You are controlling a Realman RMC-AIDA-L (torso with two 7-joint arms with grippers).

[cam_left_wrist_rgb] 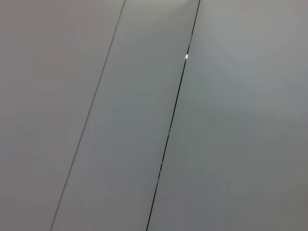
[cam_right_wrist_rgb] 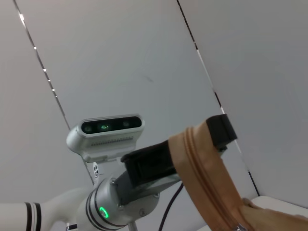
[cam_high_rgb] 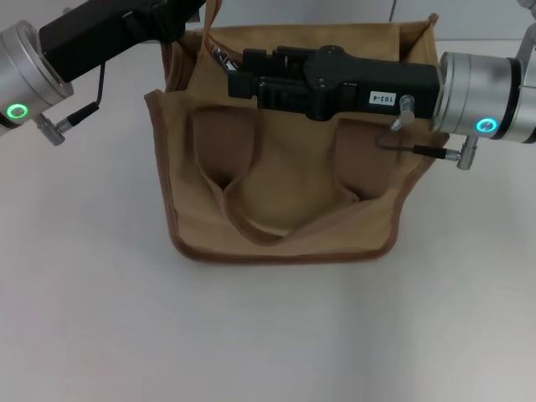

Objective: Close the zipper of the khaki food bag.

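White tabletop carries the khaki food bag; right tool is part open beside its zipper pull.

Bright, even overhead light throughout, casting soft shadows under the khaki food bag; wall-seam glints appear in wrist views.
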